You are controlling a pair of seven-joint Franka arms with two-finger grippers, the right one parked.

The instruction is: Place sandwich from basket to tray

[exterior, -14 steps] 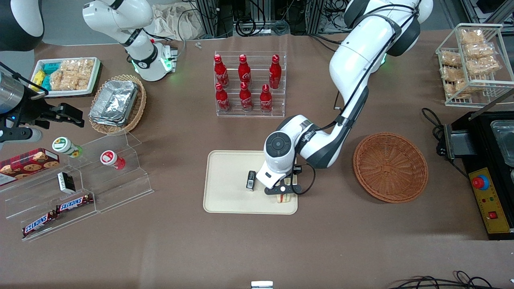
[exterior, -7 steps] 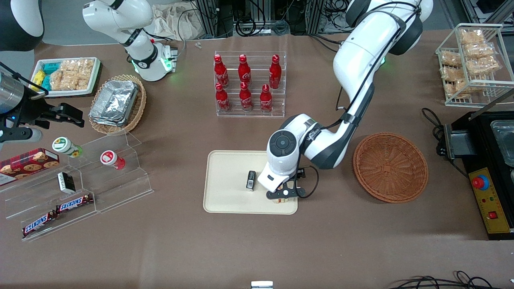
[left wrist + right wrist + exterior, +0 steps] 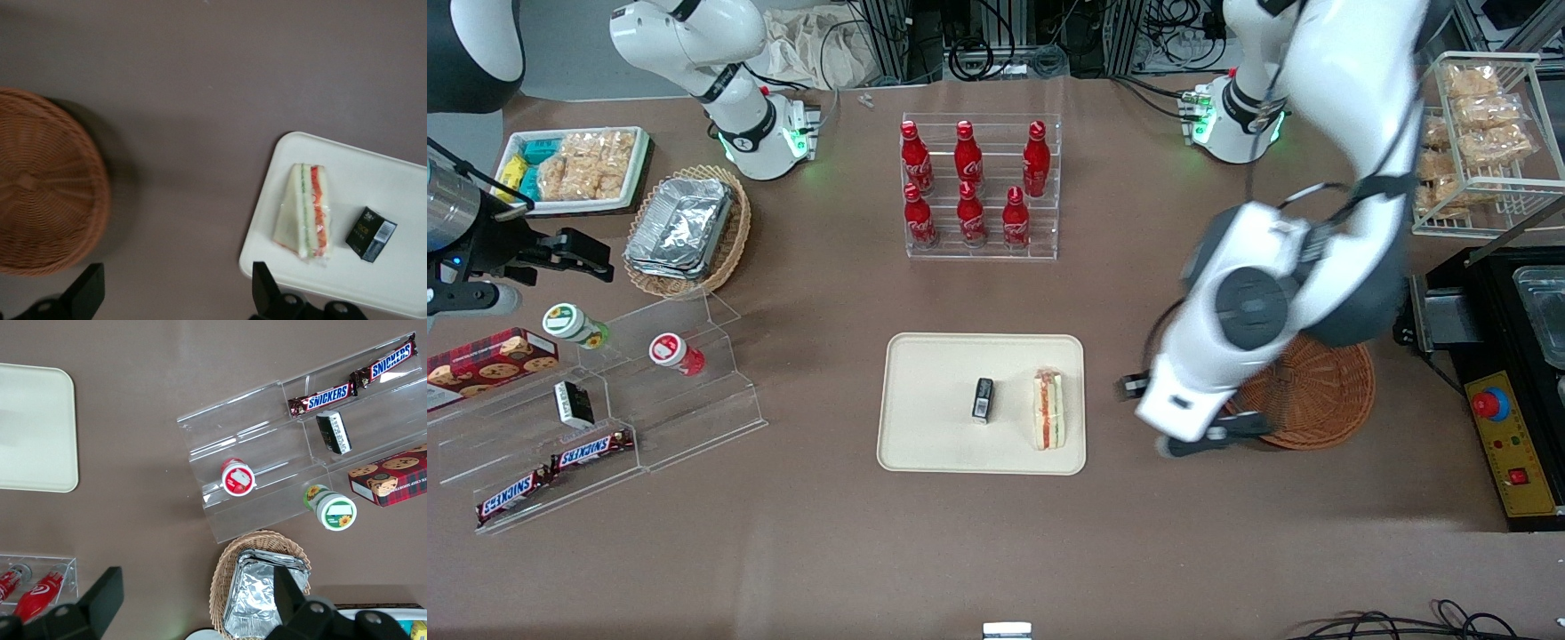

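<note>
The sandwich (image 3: pixel 1048 409) lies on the cream tray (image 3: pixel 934 427), near the tray's edge that faces the basket. It also shows in the left wrist view (image 3: pixel 305 210), standing upright on the tray (image 3: pixel 407 190) with its filling edge up. The reddish-brown basket (image 3: pixel 1316 391) is empty and also shows in the left wrist view (image 3: pixel 40 187). My gripper (image 3: pixel 1209 436) is raised above the table between tray and basket, over the basket's rim. It is open and empty in the left wrist view (image 3: pixel 175 297), clear of the sandwich.
A small black box (image 3: pixel 983 399) lies on the tray beside the sandwich. A rack of red bottles (image 3: pixel 978 191) stands farther from the camera than the tray. Acrylic shelves with snack bars (image 3: pixel 596 418) are toward the parked arm's end. A black appliance (image 3: pixel 1512 356) is beside the basket.
The gripper has let go of the sandwich, which stays on the tray. The arm has lifted and swung away from the tray toward the basket.
</note>
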